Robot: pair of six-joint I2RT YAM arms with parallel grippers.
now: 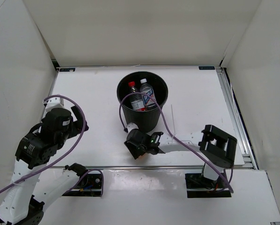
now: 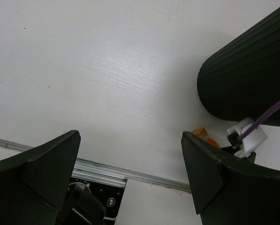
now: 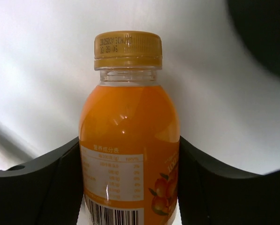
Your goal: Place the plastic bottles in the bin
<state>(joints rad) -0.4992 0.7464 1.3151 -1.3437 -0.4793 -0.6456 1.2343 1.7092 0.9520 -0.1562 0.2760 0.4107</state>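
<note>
The short orange bottle (image 3: 129,140) with a gold cap lies on the white table, and my right gripper (image 3: 129,183) is shut on it, both black fingers (image 3: 46,187) pressed against its sides. From above, that gripper (image 1: 136,144) sits just in front of the round black bin (image 1: 142,123). Inside the bin stand a clear bottle with a red cap (image 1: 134,96) and one with a blue-white label (image 1: 148,93). My left gripper (image 2: 130,154) hangs open over bare table at the left (image 1: 76,118). A sliver of the orange bottle (image 2: 201,134) shows beside the bin (image 2: 247,75).
White walls enclose the table on three sides. A metal rail (image 1: 177,166) runs along the near edge. Purple cables loop from both arms, one arching over the bin's rim (image 1: 144,96).
</note>
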